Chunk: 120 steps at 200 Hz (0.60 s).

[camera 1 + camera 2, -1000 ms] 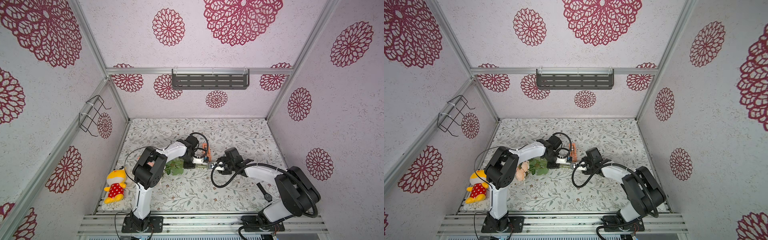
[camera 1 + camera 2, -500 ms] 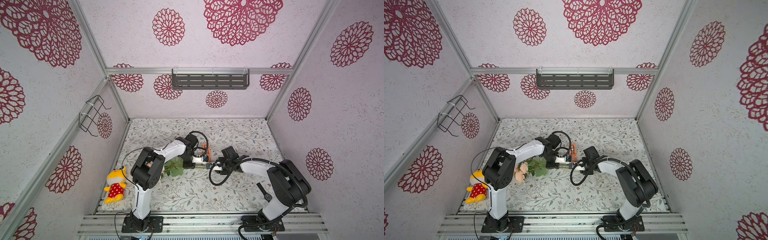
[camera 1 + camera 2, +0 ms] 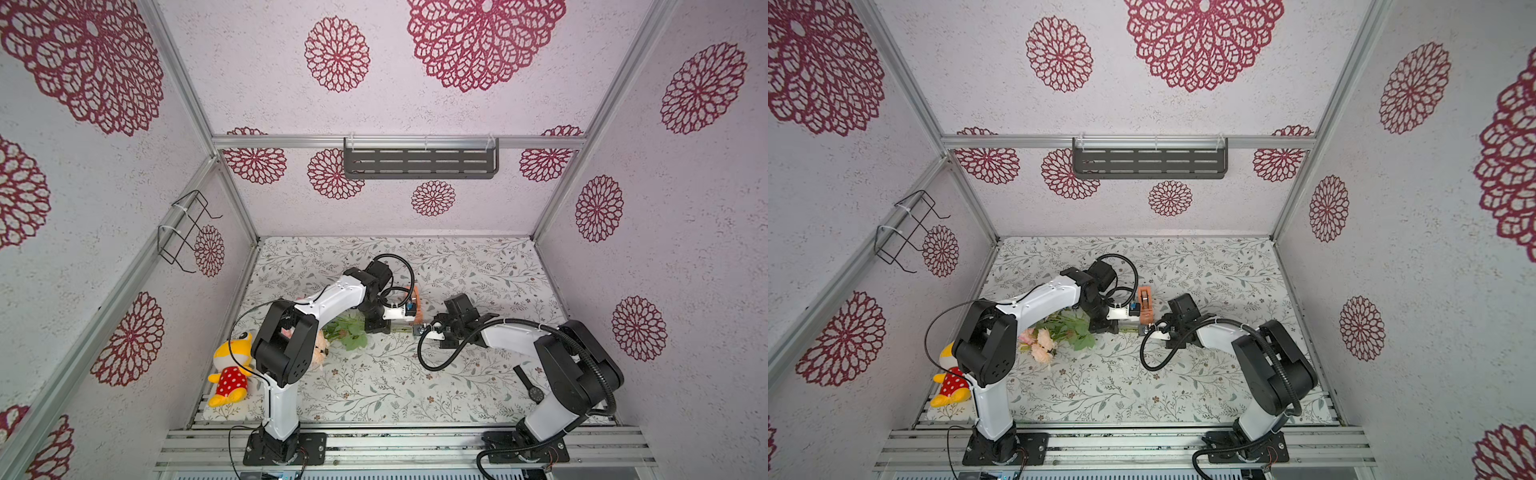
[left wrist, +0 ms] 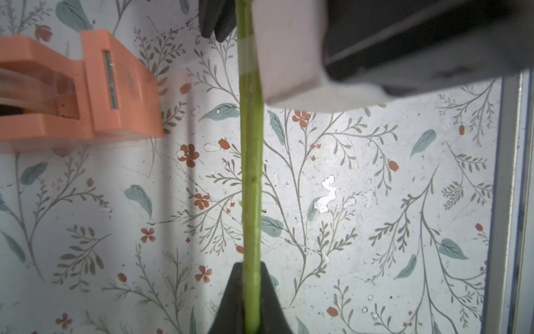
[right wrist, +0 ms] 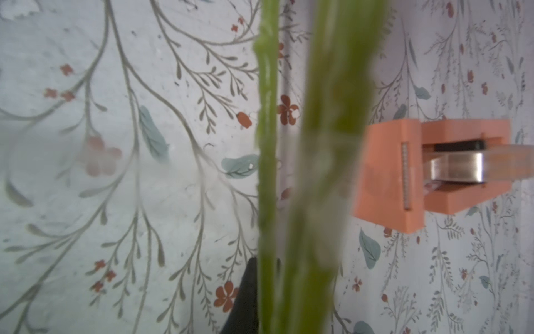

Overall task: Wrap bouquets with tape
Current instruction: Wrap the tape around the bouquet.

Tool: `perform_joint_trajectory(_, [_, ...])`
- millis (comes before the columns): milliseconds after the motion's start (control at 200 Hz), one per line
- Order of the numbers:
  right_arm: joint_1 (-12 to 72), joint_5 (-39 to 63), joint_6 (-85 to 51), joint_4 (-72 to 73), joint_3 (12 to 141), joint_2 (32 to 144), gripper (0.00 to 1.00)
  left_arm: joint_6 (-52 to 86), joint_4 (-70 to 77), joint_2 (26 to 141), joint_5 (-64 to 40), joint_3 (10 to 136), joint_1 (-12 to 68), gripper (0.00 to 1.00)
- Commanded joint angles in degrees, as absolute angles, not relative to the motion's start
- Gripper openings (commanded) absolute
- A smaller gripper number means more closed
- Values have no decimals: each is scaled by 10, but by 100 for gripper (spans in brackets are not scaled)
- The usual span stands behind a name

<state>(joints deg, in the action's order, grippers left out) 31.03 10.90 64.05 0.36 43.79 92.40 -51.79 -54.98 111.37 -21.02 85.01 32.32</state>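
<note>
The left gripper [image 4: 252, 270] is closed on the stems of the single bouquet [image 3: 1059, 332]; the right gripper [image 3: 417, 330] is closed on them too; one tape dispenser [image 3: 1145, 305] is set on the worktop [image 3: 1183, 374], just beside the stems.

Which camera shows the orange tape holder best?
Left wrist view: the tape dispenser is close and sharp, though cropped. Right wrist view shows it blurrier; in a top view it is clear but tiny.

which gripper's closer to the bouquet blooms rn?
Left. Left gripper is on the stems, just past the leaves from the blooms; right gripper is farther along, at their far end.
</note>
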Motion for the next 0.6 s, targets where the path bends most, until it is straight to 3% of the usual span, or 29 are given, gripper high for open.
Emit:
perform_joint_trajectory(0, [315,104,659,39,412,894,0,-508,-562,1108,-265,871,305,30])
perform_joint_trajectory(130, [316,95,660,101,388,877,0,-511,-587,1101,-302,881,282,53])
perform_joint_trajectory(405, [316,94,676,101,394,862,0,-522,-592,1062,-377,888,237,73])
perform_joint_trajectory(435, [316,95,677,103,394,861,0,-523,-580,1057,-390,889,235,82])
perform_joint_trajectory(455, [316,95,679,105,394,862,0,-519,-567,1056,-392,889,235,99])
perform_joint_trajectory(595, [316,72,689,131,383,859,0,-511,-536,1077,-326,887,280,98])
